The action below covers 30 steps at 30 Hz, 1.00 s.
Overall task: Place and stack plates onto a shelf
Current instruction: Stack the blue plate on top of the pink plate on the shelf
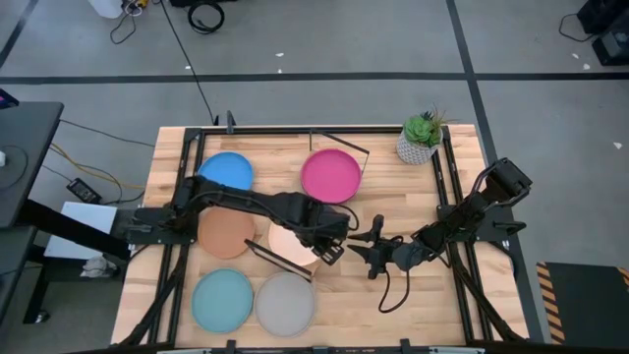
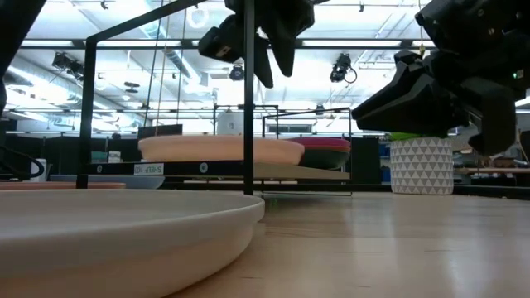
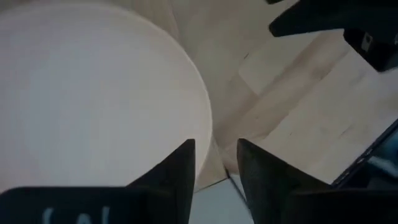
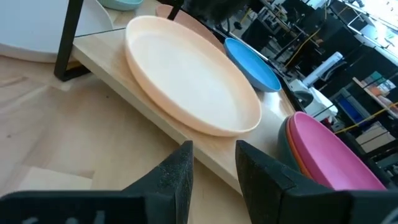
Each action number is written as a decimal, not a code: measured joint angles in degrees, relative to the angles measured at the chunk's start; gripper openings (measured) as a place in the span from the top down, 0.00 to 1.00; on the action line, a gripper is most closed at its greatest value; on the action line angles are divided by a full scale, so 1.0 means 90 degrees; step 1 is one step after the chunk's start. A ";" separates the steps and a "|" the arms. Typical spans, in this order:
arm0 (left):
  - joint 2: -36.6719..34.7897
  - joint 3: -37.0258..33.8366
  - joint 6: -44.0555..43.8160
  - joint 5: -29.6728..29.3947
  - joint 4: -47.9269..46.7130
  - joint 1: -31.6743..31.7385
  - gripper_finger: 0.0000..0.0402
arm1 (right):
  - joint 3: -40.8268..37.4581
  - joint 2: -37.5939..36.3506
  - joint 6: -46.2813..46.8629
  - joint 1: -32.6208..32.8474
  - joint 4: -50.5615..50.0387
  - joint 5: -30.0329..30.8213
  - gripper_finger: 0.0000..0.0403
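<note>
The cream plate (image 1: pixel 293 242) (image 4: pixel 189 81) lies flat on the near end of the shelf (image 1: pixel 346 202) (image 4: pixel 124 71). A pink plate (image 1: pixel 330 175) (image 4: pixel 329 152) tops a stack on the shelf's far end. My left gripper (image 1: pixel 331 248) (image 3: pixel 216 165) hangs open with a narrow gap just above the cream plate's right rim; the low view shows my left gripper (image 2: pixel 261 45) clear above the plate. My right gripper (image 1: pixel 370 254) (image 4: pixel 213 168) is open, hovering right of the shelf and pointing at the cream plate. Blue (image 1: pixel 226 170), terracotta (image 1: pixel 227 233), pale blue (image 1: pixel 222 300) and grey (image 1: pixel 285 303) plates lie flat on the table.
A potted plant (image 1: pixel 421 140) (image 2: pixel 421 165) stands at the table's far right corner. The shelf's black wire frame (image 2: pixel 247 99) rises over the board. A dark cable loop (image 1: pixel 393 290) hangs from my right arm. Bare wood lies between the shelf and the right edge.
</note>
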 joint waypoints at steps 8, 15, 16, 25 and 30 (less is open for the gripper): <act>-0.0118 0.0291 0.1303 -0.1438 -0.1813 -0.0049 0.72 | 0.0000 0.0000 0.0459 0.0000 -0.0436 -0.0014 0.69; -0.0499 0.0295 0.1653 -0.2155 -0.1882 -0.0327 0.80 | 0.0000 0.0002 0.1111 0.0227 -0.0858 -0.0013 0.69; -0.0532 0.0295 0.1705 -0.2275 -0.1879 -0.0370 0.82 | 0.0000 0.0002 0.1162 0.0284 -0.0856 -0.0012 0.69; -0.0697 0.0295 0.2181 -0.3172 -0.1901 -0.0422 0.91 | 0.0000 0.0002 0.1435 0.0748 -0.0837 0.0177 0.69; -0.0698 0.0164 0.2622 -0.3458 -0.1650 -0.0394 0.93 | 0.0000 0.0002 0.1627 0.0962 -0.0884 0.0226 0.69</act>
